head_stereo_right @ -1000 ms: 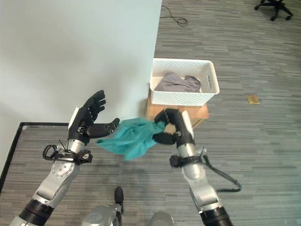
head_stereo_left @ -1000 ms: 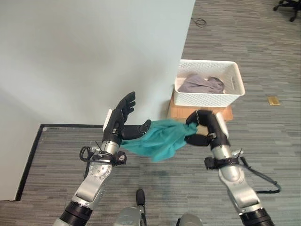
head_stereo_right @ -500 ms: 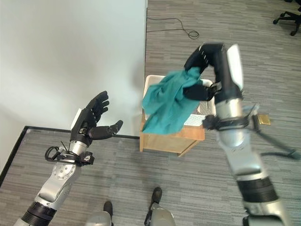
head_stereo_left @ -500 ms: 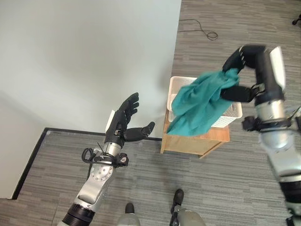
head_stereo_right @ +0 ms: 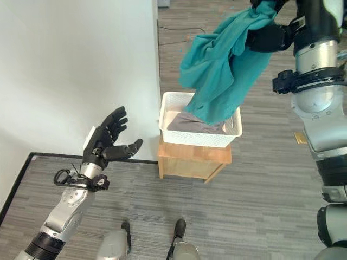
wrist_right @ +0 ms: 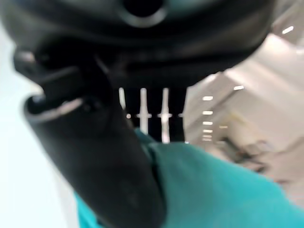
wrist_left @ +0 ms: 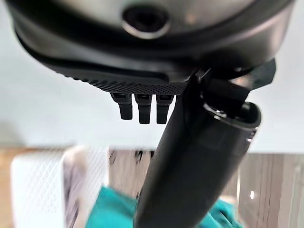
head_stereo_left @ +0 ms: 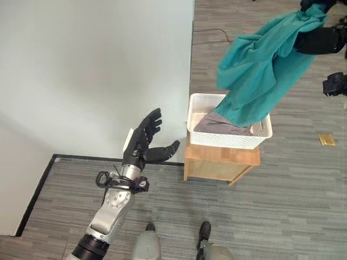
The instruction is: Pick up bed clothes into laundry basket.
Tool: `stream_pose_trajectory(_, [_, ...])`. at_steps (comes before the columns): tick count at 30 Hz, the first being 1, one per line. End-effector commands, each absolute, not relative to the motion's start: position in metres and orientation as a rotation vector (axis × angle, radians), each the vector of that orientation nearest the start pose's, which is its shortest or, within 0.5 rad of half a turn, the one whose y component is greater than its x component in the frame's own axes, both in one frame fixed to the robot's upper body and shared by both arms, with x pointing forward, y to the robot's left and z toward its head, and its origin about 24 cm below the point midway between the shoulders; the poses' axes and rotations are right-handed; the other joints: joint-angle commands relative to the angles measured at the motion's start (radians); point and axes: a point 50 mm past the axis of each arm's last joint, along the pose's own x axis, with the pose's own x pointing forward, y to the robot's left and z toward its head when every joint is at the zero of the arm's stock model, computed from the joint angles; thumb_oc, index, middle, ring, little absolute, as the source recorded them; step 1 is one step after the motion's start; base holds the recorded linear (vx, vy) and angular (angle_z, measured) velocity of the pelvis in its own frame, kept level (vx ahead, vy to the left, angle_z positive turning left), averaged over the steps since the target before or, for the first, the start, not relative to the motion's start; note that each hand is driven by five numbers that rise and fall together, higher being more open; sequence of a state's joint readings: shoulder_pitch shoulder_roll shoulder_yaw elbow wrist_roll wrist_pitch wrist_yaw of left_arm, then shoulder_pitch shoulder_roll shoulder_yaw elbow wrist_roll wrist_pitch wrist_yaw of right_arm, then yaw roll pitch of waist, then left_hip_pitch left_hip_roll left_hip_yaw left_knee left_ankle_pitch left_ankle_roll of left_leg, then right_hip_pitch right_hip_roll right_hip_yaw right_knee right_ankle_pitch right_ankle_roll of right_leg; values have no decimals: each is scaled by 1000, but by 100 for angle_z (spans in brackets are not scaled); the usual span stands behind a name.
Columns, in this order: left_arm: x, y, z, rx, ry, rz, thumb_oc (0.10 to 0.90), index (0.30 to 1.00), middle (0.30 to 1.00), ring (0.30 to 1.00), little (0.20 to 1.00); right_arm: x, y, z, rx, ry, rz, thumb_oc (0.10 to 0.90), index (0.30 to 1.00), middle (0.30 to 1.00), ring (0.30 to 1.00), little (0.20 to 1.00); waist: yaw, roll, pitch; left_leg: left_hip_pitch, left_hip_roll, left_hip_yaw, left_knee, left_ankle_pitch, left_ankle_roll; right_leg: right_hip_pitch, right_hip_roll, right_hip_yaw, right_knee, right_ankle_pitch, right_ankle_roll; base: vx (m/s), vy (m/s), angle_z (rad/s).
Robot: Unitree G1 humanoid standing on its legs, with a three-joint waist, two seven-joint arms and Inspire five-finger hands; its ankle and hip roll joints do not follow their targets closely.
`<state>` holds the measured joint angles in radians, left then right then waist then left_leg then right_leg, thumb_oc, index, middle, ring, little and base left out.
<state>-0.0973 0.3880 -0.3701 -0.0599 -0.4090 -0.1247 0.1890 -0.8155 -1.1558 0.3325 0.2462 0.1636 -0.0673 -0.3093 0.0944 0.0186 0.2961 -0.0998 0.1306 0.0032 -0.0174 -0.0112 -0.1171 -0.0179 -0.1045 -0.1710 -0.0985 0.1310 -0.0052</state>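
The right hand (head_stereo_right: 271,32) is raised high, with its fingers and thumb curled round the top of a teal cloth (head_stereo_left: 265,70). The cloth hangs free from that grip. Its lower end reaches down over the far right part of the white laundry basket (head_stereo_left: 225,138), in front of the basket's rear rim as seen from the head cameras. Whether the hem touches what lies inside cannot be told.

A grey garment (head_stereo_right: 192,123) already lies in the basket, against its near wall. The basket sits on a low wooden stand (head_stereo_left: 219,162), covering most of the stand's top; the stand's near edge and right corner show below it.

The left hand (head_stereo_left: 142,145) is held low, well apart from the cloth and to the left of the stand. Its fingers are spread and straight, thumb out, palm turned toward the basket, and it holds nothing.

A pale wall (head_stereo_left: 97,70) rises just left of the basket and stand; its corner edge runs down beside the basket's left rim. The floor (head_stereo_left: 293,195) is grey striped carpet. A small tan object (head_stereo_left: 327,139) lies on the floor to the right of the stand.
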Motion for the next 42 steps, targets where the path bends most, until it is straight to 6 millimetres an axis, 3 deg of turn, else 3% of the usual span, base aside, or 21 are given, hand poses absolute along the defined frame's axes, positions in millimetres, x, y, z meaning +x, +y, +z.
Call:
stream_pose_trajectory(1, [260,133,112,-97,-330,-208,800,900,900,900,900,294,-252,384,-971,-953,-387,400,300,300,300,300,34,27,-62,-68,-11,23,31,131,-5,189,29,-86,11,-245,114,278,48,-103])
stream_pose_trajectory(2, [261,131,113,-109,-336,-205,800,900,900,900,900,296,-245,384,-971,-968,-374,400,300,300,300,300,35,34,-65,-91,-18,89,9,153,2,212,30,-83,11,-270,113,221,41,-97])
stream_pose_trajectory(5, [261,128,114,-111,-347,-207,800,900,900,900,900,301,-241,378,-973,-959,-368,400,300,300,300,300,42,44,-83,-66,-27,113,-26,155,16,234,25,-75,11,-283,124,229,78,-46])
stream_pose_trajectory(8, [262,123,117,-105,-359,-228,800,900,900,900,900,306,-241,372,-1007,-931,-374,400,300,300,300,300,47,27,-111,-34,-57,125,-39,144,39,276,-5,-72,16,-279,136,319,118,-20])
stream_pose_trajectory(9, [263,122,117,-97,-357,-243,800,900,900,900,900,311,-240,368,-1026,-908,-384,400,300,300,300,300,52,19,-117,7,-73,143,-45,116,68,244,-34,-71,146,-283,151,238,118,-13])
stream_pose_trajectory(12, [263,121,117,-93,-353,-247,800,900,900,900,900,313,-239,366,-1040,-901,-381,400,300,300,300,300,53,17,-113,30,-85,150,-44,96,86,204,-55,-69,249,-280,179,165,114,-9])
stream_pose_trajectory(13, [266,118,118,-75,-355,-256,800,900,900,900,900,315,-239,367,-1042,-889,-395,400,300,300,300,300,26,29,-89,77,-101,136,-46,74,114,91,-85,-26,478,-176,227,127,193,-8])
stream_pose_trajectory(15, [269,113,123,-70,-378,-263,800,900,900,900,900,314,-240,369,-1031,-902,-409,400,300,300,300,300,-13,62,-62,108,-94,118,-54,61,128,-16,-73,27,618,-140,232,161,155,8])
stream_pose_trajectory(17, [269,108,128,-81,-405,-283,800,900,900,900,900,310,-245,369,-1023,-909,-436,400,300,300,300,300,-39,77,-42,130,-106,92,-61,42,125,-74,-73,39,541,-191,198,181,-29,66])
stream_pose_trajectory(19, [269,107,126,-98,-396,-295,800,900,900,900,900,306,-249,364,-1029,-900,-434,400,300,300,300,300,-56,71,-36,137,-118,57,-59,31,121,-70,-33,60,427,-243,165,127,-90,71])
stream_pose_trajectory(23, [267,110,122,-105,-378,-296,800,900,900,900,900,306,-252,350,-1016,-879,-417,400,300,300,300,300,-57,54,-45,146,-132,48,-58,9,118,-14,-47,19,274,-231,152,90,-65,85])
stream_pose_trajectory(25, [264,115,114,-102,-342,-274,800,900,900,900,900,309,-247,331,-1003,-837,-363,400,300,300,300,300,-36,43,-63,148,-128,59,-59,4,114,33,-52,-9,204,-204,155,76,-94,-2])
stream_pose_trajectory(34, [261,124,105,-152,-302,-198,800,900,900,900,900,307,-216,262,-889,-756,-163,400,300,300,300,300,14,27,-82,140,-108,23,-63,13,96,123,-37,-66,107,-201,143,44,-73,2])
stream_pose_trajectory(35, [261,124,105,-152,-301,-198,800,900,900,900,900,307,-216,262,-888,-756,-163,400,300,300,300,300,14,27,-82,141,-108,22,-63,13,96,124,-37,-67,106,-200,143,62,-72,24])
stream_pose_trajectory(36, [260,124,102,-157,-293,-190,800,900,900,900,900,303,-210,240,-850,-720,-124,400,300,300,300,300,27,23,-87,144,-105,13,-64,11,93,146,-34,-79,89,-205,141,40,-48,23])
stream_pose_trajectory(42, [258,124,99,-155,-277,-177,800,900,900,900,900,293,-202,211,-764,-670,-89,400,300,300,300,300,44,9,-94,151,-99,-2,-63,11,87,175,-24,-99,69,-211,134,25,-37,17])
